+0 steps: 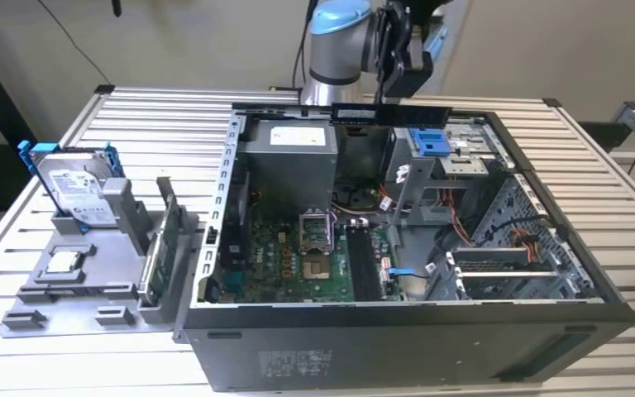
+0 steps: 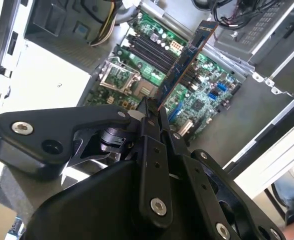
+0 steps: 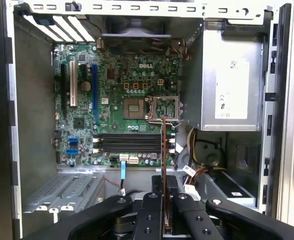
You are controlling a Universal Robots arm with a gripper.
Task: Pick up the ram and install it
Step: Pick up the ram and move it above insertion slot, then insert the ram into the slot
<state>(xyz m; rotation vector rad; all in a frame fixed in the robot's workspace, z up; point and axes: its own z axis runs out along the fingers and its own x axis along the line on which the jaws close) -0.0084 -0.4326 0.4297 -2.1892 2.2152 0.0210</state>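
Above the open case (image 1: 406, 347), gripper (image 1: 393, 96) clamped on the ram (image 1: 362, 113): broadside in exterior view, edge-on in first wrist view

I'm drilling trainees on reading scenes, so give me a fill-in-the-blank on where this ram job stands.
1. The gripper is shut on the ____.
2. In the exterior view the ram hangs ____ the open case, not yet seated in a slot.
3. The hard drive stands at the exterior view's ____ of the case.
Missing words: ram; above; left.
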